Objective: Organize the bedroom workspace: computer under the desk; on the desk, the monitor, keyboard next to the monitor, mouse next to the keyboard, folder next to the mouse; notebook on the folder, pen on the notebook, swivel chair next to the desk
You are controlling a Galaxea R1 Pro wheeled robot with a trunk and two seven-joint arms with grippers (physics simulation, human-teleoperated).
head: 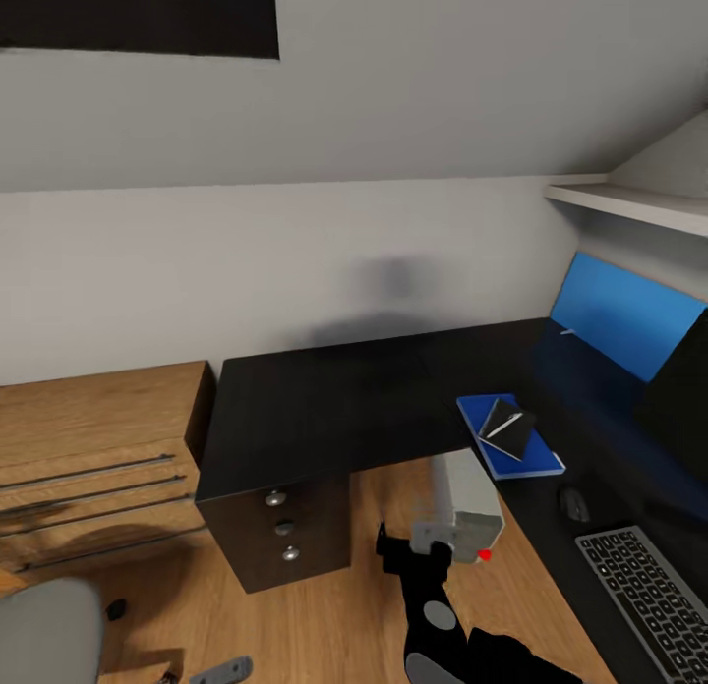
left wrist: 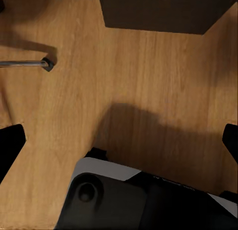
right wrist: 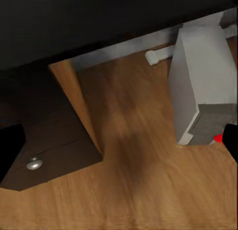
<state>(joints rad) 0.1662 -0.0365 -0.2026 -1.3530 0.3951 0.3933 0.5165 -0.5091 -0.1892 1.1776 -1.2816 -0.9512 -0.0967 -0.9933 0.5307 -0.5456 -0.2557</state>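
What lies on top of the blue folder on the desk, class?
A dark notebook lies on the folder, askew, with a thin white pen across it. The folder's middle is covered by the notebook; whether the notebook lies flat cannot be told.

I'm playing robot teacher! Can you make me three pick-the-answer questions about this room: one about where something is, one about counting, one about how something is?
1. Where is the notebook?
A. on the folder
B. on the floor
C. on the keyboard

2. How many silver knobs show on the black drawers?
A. one
B. three
C. six

3. How is the computer placed?
A. atop the desk
B. on the floor, partly beneath the desk
C. on the chair

Answers: 1 A, dark notebook lies on blue folder. 2 B, three knobs in a column. 3 B, the grey tower stands on wood floor at the desk's edge.
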